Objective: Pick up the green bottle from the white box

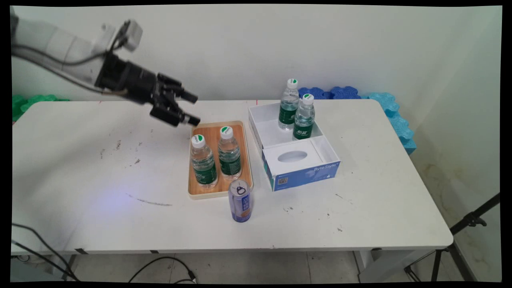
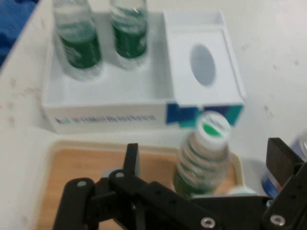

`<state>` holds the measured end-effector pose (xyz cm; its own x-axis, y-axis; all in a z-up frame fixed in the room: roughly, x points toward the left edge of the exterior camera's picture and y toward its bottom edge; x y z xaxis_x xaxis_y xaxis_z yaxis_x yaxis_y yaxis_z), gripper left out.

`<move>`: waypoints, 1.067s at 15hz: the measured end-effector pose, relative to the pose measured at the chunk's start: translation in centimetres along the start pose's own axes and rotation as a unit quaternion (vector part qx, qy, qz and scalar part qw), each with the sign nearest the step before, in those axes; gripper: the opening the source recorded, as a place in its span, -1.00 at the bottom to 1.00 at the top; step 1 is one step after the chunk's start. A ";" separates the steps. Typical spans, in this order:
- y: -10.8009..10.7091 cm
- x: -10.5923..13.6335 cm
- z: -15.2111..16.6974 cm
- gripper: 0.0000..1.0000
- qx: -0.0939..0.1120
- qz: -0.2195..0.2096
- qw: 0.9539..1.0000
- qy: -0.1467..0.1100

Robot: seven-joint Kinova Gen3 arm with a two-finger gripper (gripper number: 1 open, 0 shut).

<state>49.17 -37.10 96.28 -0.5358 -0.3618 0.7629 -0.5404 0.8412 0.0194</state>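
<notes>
- From my seat, the end effector [image 1: 195,109] hangs in the air over the far left corner of the wooden tray [image 1: 247,172], clear of the table [image 1: 80,180] and tilted down toward the picture's right.
- Its two fingers stand well apart — released, with nothing between them, and they touch nothing that I can see.
- The nearest things are the two water bottles on the tray: the left bottle [image 1: 203,162] and the right bottle [image 1: 229,154], both upright, capped and close together.
- In the hand view the end effector [image 2: 206,158] looks across the tray [image 2: 81,167], and one tray bottle [image 2: 204,158] stands in the gap between the fingers, though farther off and lower than they are. I judge it to be the right one, but I'm not certain.
- Just right of the tray sits the open white and blue box [image 1: 304,174], with two more bottles standing in its far compartment — the rear one [image 1: 288,106] and the front one [image 1: 304,118].
- A blue drink can [image 1: 240,202] stands upright on the table at the tray's near right corner, just beside its rim.
</notes>
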 end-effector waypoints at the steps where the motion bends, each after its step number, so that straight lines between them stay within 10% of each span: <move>1: -0.3 1.4 -0.2 1.00 0.006 -0.001 1.000 0.003; 10: -5.3 10.2 5.7 1.00 0.064 0.011 0.998 0.016; 16: -8.5 12.2 13.6 1.00 0.064 0.017 0.998 0.017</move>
<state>38.36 -54.15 96.65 -0.5338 -0.3186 0.7833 -0.6023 0.7934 -0.0878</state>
